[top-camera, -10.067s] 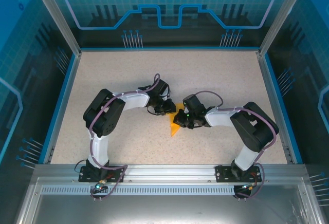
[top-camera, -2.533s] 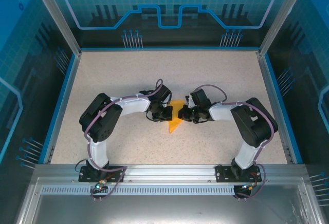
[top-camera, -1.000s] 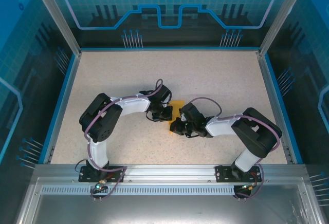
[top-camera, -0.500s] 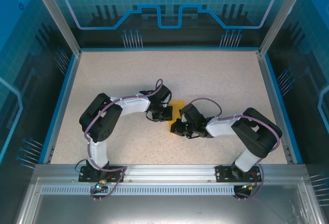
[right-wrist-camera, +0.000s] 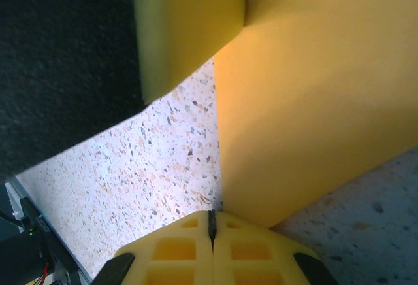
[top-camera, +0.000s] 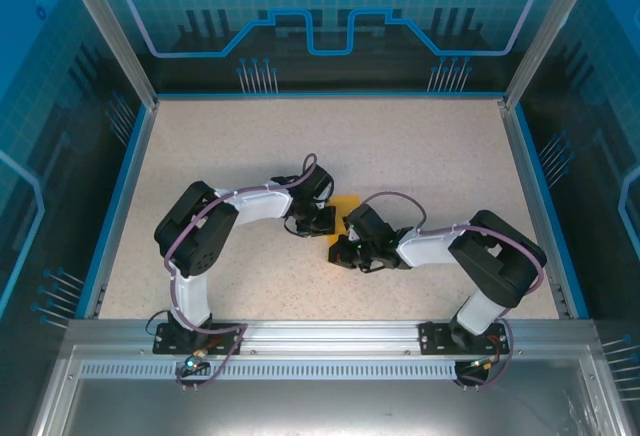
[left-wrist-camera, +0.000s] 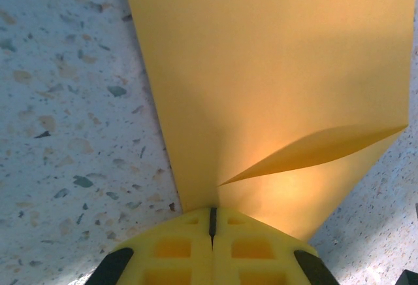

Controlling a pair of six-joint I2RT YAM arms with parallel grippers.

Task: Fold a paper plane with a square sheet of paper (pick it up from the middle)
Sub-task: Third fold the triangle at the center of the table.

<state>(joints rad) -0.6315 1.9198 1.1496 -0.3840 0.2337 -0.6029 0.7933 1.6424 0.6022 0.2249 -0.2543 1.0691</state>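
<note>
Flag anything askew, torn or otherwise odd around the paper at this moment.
Nothing stands out. The orange paper lies partly folded on the speckled table, with no tears visible. One folded edge seems slightly raised, which fits mid-folding. The left gripper and right gripper are both shut at the paper's border.

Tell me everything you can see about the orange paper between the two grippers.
The paper is thin, plain orange-yellow and unmarked, partly folded: in the left wrist view a layer lifts along a diagonal crease. It lies on the speckled table between the arms. The shut left gripper and shut right gripper each meet its edge; pinching or pressing, I cannot tell.
</note>
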